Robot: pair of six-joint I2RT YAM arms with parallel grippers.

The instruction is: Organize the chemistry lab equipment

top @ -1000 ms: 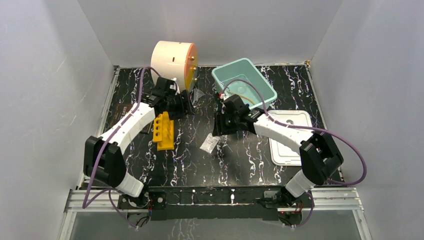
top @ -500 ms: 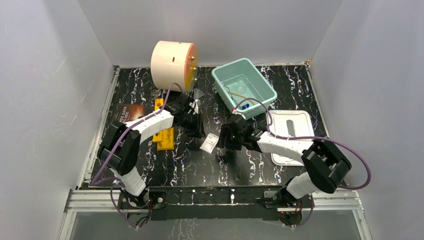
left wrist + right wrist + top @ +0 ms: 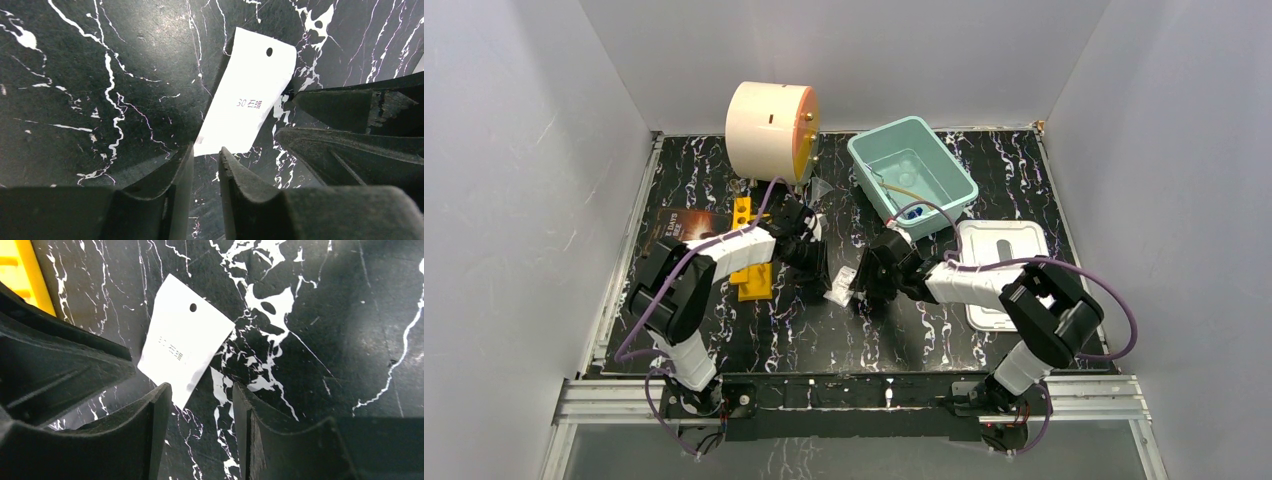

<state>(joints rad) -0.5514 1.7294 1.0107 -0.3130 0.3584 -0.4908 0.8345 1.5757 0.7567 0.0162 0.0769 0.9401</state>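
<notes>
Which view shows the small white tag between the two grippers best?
The left wrist view: the white tag lies large and sharp, punched hole and printed line clear. The right wrist view shows it too, but the print is fainter. The top view gives only a small white patch.

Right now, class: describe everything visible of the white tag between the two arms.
The white tag is a flat, thin rectangle, paper or plastic by its look, with a small round hole punched near one end and a short line of small print across its middle. It lies on the black marbled table. The left pincer and the right pincer both hover at its edges; neither grips it.
</notes>
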